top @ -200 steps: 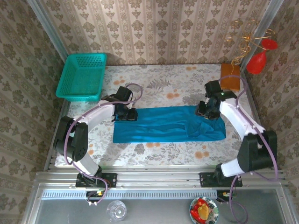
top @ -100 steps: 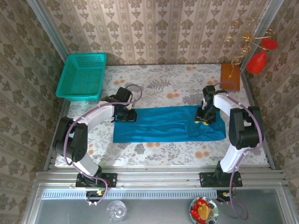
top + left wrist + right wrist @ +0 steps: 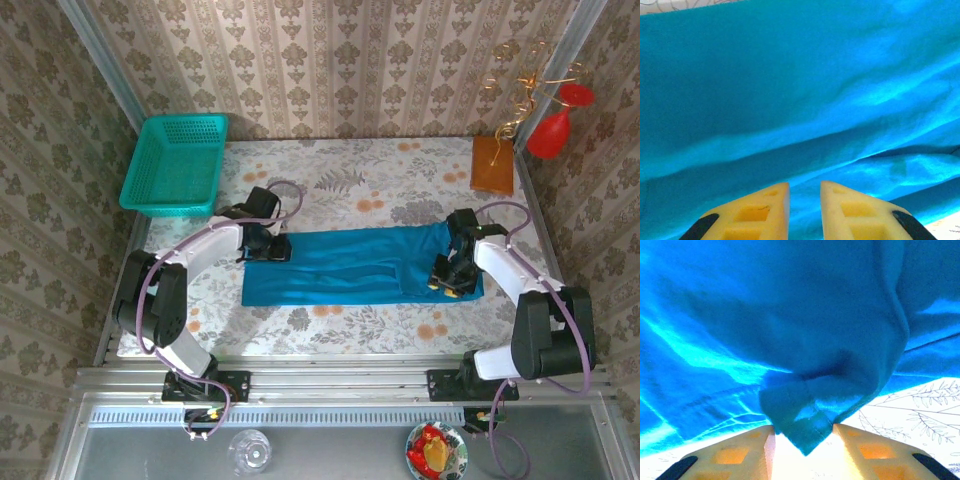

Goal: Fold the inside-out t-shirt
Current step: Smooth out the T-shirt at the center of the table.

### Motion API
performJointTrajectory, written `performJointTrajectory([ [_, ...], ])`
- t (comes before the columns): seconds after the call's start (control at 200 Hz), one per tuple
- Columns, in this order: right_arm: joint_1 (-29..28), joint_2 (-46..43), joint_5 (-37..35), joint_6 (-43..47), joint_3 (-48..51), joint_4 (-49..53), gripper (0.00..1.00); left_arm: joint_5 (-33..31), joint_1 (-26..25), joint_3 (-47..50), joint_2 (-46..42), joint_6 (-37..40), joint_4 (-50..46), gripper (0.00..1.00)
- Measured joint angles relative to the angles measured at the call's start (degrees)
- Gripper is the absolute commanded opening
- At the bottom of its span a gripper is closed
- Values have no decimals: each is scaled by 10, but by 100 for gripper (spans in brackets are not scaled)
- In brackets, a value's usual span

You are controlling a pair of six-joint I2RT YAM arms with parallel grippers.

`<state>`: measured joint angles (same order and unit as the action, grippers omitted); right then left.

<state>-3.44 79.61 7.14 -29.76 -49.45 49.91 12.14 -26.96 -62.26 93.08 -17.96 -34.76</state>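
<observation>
The inside-out t-shirt (image 3: 350, 265), plain blue-teal, lies as a long flat band across the middle of the flowered table (image 3: 350, 185). My left gripper (image 3: 268, 245) sits low on the band's far left corner. In the left wrist view the cloth (image 3: 790, 75) spreads ahead, and the left gripper (image 3: 805, 186) keeps a narrow gap with nothing in it. My right gripper (image 3: 447, 278) is at the band's right end near its front edge. In the right wrist view a hemmed corner of the shirt (image 3: 800, 425) lies bunched between the right gripper's parted fingers.
A teal mesh basket (image 3: 175, 165) stands at the back left corner. A brown flat block (image 3: 492, 165) lies at the back right, with a red ornament (image 3: 550, 130) on a gold wire stand beside it. Patterned walls close in the back and sides.
My right gripper moved from the shirt's far right corner toward the front edge, narrowing on the cloth. The left gripper stayed put.
</observation>
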Motion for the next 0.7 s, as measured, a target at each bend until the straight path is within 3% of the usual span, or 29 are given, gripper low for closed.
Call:
performJointTrajectory([
  [0.345,-5,104,46,13,-78,-51,47,0,28,11,-22,0,0,24],
  [0.42,-3,107,44,11,-64,-54,54,0,27,14,-24,0,0,25],
  [0.7,18,38,-77,-52,7,-22,57,1,46,22,-24,-3,-3,23],
])
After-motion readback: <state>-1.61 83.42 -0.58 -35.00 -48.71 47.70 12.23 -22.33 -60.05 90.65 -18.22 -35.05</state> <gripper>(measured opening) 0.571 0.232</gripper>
